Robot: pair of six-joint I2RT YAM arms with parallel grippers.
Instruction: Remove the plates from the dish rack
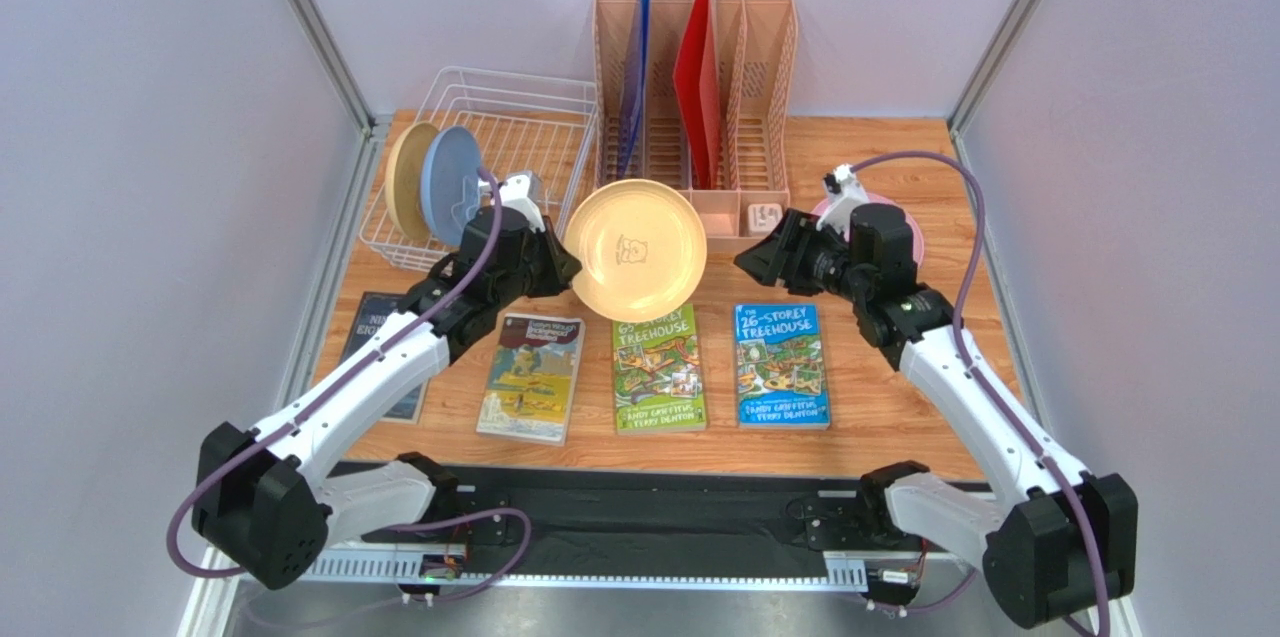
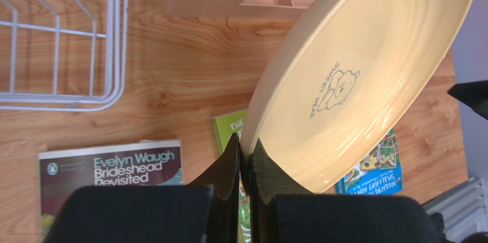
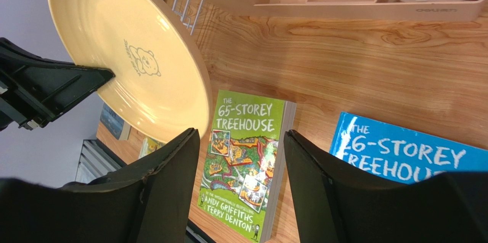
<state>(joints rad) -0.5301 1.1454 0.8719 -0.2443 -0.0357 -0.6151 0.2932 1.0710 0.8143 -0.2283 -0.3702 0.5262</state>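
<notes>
The tan plate (image 1: pixel 636 249) (light, stiff, likely slick at its thin rim) hangs tilted just before the peach organizer (image 1: pixel 706 67), its rim clamped in the left gripper (image 1: pixel 559 265). The right gripper (image 1: pixel 759 259), fingers apart and empty, faces the plate's free edge. 2 plates (image 1: pixel 428 183) stand in the dish rack (image 1: pixel 504 105), left of the organizer. There is open room in front of the organizer, above the books (image 1: pixel 658 367).

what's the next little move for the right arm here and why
Probably ease the open right claw toward the free rim of the tan plate: the left claw pinches its opposite rim in mid-air, and the right claw faces it with a gap between.
</notes>
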